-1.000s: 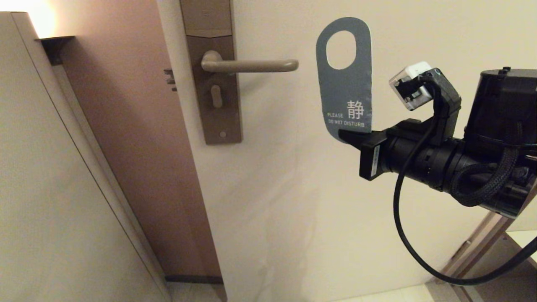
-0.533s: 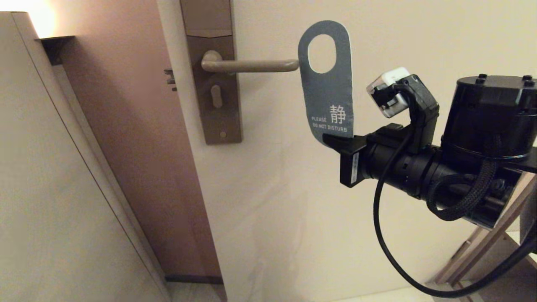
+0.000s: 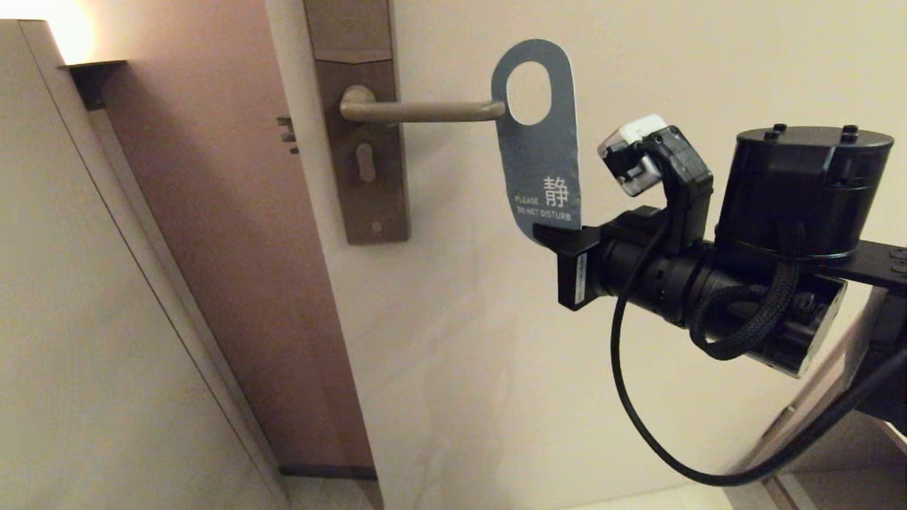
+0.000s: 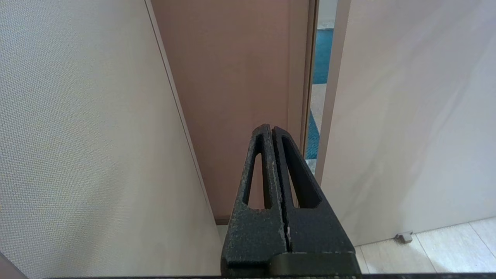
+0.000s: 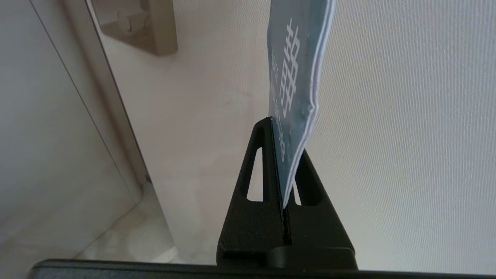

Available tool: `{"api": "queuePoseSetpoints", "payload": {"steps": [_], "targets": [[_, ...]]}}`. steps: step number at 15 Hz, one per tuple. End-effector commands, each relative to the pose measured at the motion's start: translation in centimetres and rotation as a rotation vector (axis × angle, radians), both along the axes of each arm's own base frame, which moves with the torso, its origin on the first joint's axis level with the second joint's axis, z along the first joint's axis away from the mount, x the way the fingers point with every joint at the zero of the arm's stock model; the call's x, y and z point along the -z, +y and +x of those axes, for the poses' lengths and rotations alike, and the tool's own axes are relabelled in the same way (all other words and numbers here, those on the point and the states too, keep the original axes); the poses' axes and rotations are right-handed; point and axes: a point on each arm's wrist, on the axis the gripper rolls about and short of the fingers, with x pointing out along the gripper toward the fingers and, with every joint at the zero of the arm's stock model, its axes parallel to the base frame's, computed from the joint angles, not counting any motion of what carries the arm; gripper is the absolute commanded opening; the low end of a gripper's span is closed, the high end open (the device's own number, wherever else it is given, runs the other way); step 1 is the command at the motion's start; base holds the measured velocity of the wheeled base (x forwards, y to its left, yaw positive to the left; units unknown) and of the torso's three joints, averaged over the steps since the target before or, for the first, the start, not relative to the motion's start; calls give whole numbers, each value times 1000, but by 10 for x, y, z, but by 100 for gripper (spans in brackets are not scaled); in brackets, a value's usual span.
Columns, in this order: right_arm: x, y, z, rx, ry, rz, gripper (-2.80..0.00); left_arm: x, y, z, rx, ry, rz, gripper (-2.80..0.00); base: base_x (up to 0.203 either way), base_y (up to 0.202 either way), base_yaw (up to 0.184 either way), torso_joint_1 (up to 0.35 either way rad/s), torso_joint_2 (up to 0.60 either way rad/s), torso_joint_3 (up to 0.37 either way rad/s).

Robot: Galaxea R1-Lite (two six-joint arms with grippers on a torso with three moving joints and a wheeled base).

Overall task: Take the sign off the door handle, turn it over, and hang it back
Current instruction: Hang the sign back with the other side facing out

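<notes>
The sign point(image 3: 536, 159) stands upright with its blue "PLEASE DO NOT DISTURB" side towards me. My right gripper point(image 3: 551, 235) is shut on its lower end and holds it in front of the door. The sign's oval hole is level with the rounded end of the door handle point(image 3: 421, 110), and the sign's left edge just overlaps the handle's tip. In the right wrist view the sign point(image 5: 292, 81) rises from between the shut fingers of the right gripper point(image 5: 279, 131). My left gripper point(image 4: 270, 130) is shut and empty, low by the door gap, out of the head view.
The brown lock plate point(image 3: 368, 198) with keyhole sits left of the sign on the cream door point(image 3: 496, 340). A brown door edge and a wall panel point(image 3: 85, 319) stand at the left. A lit wall lamp is at the upper left.
My right gripper has carried the sign leftwards and slightly down, from clear of the handle's tip to where its left edge overlaps the tip. The handle has not moved.
</notes>
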Motion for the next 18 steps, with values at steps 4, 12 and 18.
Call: {"api": "queuePoseSetpoints", "payload": {"steps": [4, 12, 18], "targets": [[3, 9, 5, 2, 0, -9, -280, 0, 0, 0, 1, 2, 0, -280, 0, 0, 0, 0, 0, 0], [6, 23, 2, -16, 3, -17, -280, 0, 0, 0, 1, 2, 0, -280, 0, 0, 0, 0, 0, 0], [9, 31, -2, -30, 4, -28, -280, 0, 0, 0, 1, 2, 0, -280, 0, 0, 0, 0, 0, 0]]}}
